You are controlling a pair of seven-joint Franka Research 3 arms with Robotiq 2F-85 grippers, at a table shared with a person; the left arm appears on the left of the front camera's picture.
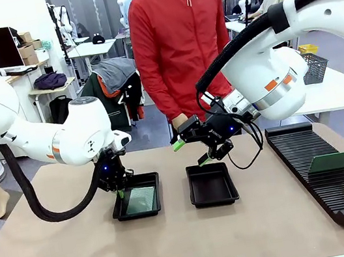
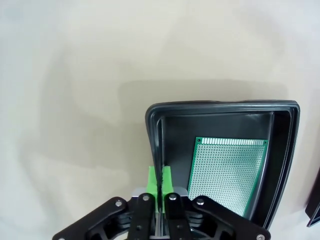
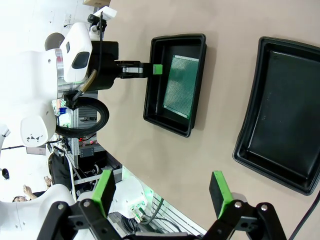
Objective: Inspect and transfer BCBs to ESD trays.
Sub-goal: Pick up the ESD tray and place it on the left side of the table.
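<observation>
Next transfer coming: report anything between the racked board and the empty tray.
Nothing visible: bare table separates the racked BCB and the empty ESD tray; the open right gripper hovers near that tray.

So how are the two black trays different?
The left tray has a green board lying in it; the right tray is empty. The left gripper is shut on the left tray's rim; the right gripper hangs open above the right tray, not touching it. Both trays are black, shallow and the same shape, side by side on the table.
</observation>
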